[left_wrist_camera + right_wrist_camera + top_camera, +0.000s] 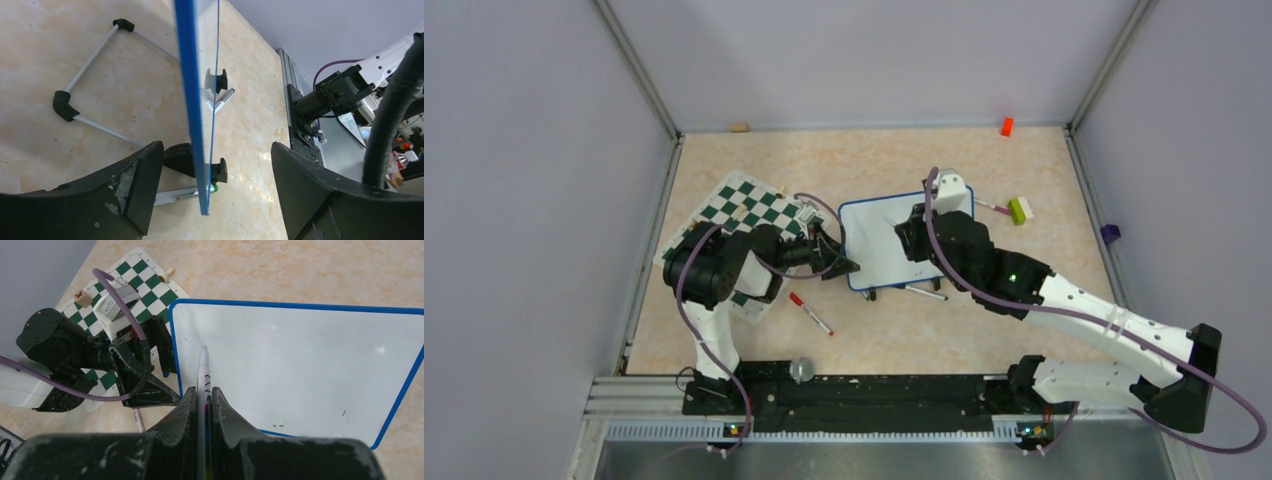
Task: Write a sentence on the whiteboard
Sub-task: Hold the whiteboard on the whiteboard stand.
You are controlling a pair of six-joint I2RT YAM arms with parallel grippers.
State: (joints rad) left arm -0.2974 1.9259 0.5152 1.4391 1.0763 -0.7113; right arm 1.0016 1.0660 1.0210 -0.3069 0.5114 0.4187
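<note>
Whiteboard (300, 365) lay blank; right pincer (202, 391) gripped a marker (203, 362), tip just ahead at it; left pincer (215, 150) gaped astride its edge. First stroke seemed next.

We lose right part of whiteboard (874, 245) under right arm (984, 265) in top view. Marker (203, 365) rear buried between right gripper (203, 391) fingers, cut at bottom edge. Right wrist view crops one board corner at picture's right edge. Faint specks (282, 425) near lower frame too small for us to read, possibly stray ink. Left wrist view gives board edge-on only; its face escapes us.
</note>
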